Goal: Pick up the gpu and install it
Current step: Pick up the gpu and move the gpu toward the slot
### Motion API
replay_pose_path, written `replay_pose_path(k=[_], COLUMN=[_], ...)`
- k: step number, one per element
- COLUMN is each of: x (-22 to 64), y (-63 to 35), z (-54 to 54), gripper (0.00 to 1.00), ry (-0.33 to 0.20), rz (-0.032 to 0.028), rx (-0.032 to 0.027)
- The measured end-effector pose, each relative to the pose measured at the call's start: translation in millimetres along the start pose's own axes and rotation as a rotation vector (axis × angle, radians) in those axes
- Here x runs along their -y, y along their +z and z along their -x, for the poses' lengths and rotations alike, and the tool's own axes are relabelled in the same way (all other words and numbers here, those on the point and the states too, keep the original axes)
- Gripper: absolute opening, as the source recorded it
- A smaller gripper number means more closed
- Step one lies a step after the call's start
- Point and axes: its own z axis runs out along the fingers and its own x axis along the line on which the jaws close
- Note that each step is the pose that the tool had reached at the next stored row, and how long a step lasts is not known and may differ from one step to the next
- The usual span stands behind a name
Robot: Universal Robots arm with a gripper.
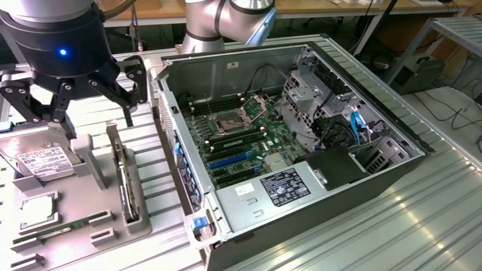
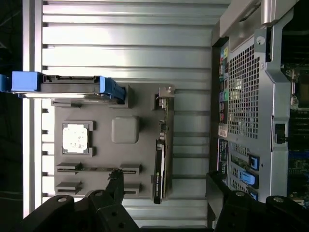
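One gpu [image 1: 126, 185] stood on edge in one tray [image 1: 90, 212], its long axis parallel to the case [image 1: 249, 210] side, beneath one gripper [image 1: 98, 121] with its jaws spread apart.

The tool [image 1: 99, 129] hangs over the holder [image 1: 83, 203] on the table [image 1: 376, 226]. Beneath it, in line between its fingers [image 2: 115, 186], the gpu [image 2: 161, 159] stands on edge in a slot. Beyond one finger lie the hard drive [image 1: 38, 161], processor [image 1: 38, 209] and memory stick [image 1: 53, 230]; beyond the other lies the computer case [image 1: 301, 141].

The exterior view looks down slantwise into the open computer case [image 1: 218, 73]. The wrist view looks straight down on the grey holder [image 2: 104, 154] beside it; both share this holder.
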Motion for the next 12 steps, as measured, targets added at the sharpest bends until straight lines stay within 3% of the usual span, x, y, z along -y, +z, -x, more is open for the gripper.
replay_pose_path(k=[6,12], x=[-1.0,9.9], y=[11.3,22.4], z=[0.0,-0.2], gripper=[0.78,0.78], ry=[-0.009,-0.016], rz=[0.0,0.0001], rx=[-0.0005,-0.0007])
